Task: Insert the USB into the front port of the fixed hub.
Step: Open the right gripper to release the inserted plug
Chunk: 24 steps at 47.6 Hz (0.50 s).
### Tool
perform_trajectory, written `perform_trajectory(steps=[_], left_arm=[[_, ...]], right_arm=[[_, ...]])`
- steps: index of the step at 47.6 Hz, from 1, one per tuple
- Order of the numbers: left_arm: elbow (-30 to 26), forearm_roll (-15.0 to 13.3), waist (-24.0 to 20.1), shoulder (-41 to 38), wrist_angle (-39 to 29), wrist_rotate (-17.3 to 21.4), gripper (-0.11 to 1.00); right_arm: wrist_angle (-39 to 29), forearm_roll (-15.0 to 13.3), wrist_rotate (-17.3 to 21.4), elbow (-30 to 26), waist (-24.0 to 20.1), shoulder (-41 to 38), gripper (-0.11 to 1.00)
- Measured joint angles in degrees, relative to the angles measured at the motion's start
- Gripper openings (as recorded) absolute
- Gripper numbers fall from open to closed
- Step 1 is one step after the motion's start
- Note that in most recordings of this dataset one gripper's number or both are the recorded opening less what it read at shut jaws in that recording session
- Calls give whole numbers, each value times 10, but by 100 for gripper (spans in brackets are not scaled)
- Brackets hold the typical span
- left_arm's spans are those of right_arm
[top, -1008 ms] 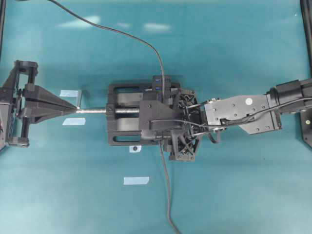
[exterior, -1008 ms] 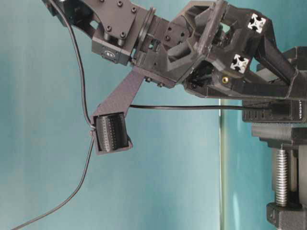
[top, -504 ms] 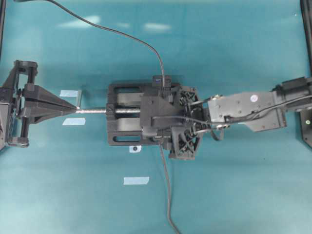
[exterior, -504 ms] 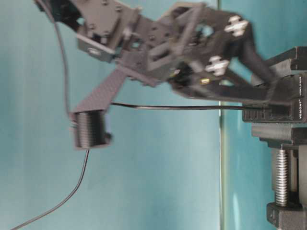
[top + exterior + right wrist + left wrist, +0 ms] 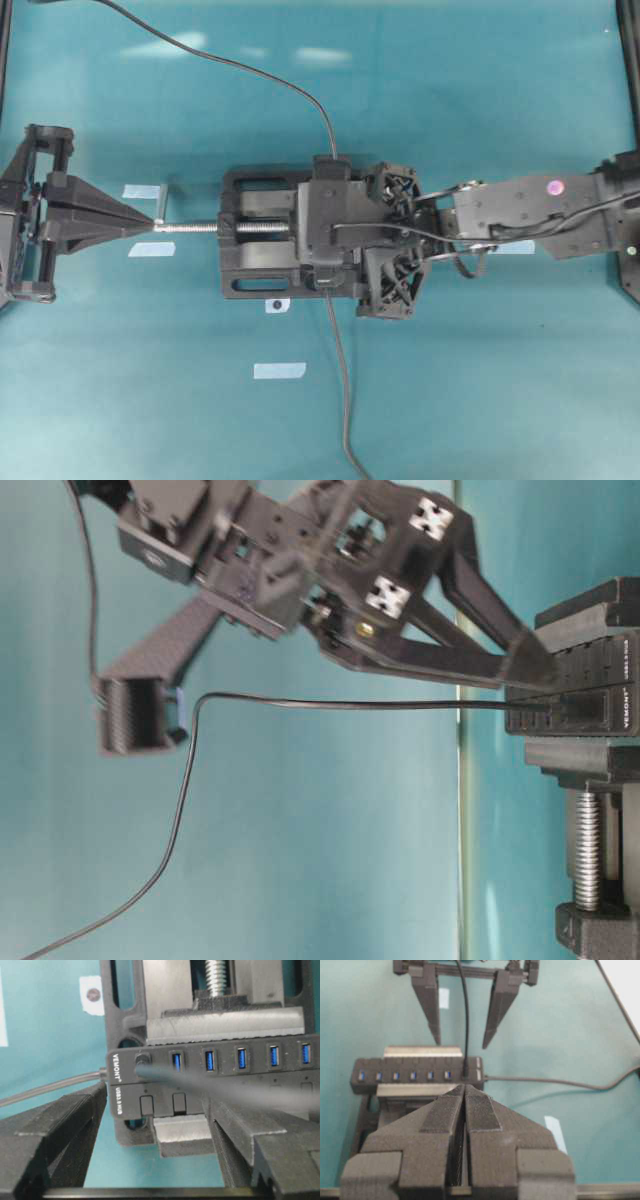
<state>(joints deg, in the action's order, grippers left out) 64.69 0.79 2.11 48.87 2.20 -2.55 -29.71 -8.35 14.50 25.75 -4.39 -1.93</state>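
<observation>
USB [image 5: 143,1058] seated in end port of hub [image 5: 210,1077] (vise-clamped). Right fingers [image 5: 235,1155] spread wide just beside hub, holding nothing; left fingers [image 5: 445,1120] closed, empty.

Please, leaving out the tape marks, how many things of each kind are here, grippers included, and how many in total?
Hub: 1
Vise: 1
Cables, one plugged into the hub and the hub's own: 2
Grippers, left and right: 2
Total: 6
</observation>
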Motion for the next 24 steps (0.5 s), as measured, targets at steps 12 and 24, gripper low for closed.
perform_trajectory(steps=[12,24], left_arm=[[0,-1,0,2,0,0,0],[0,-1,0,2,0,1,0]], right_arm=[[21,0,0,14,0,14,82],[23,0,0,19,0,19,82]])
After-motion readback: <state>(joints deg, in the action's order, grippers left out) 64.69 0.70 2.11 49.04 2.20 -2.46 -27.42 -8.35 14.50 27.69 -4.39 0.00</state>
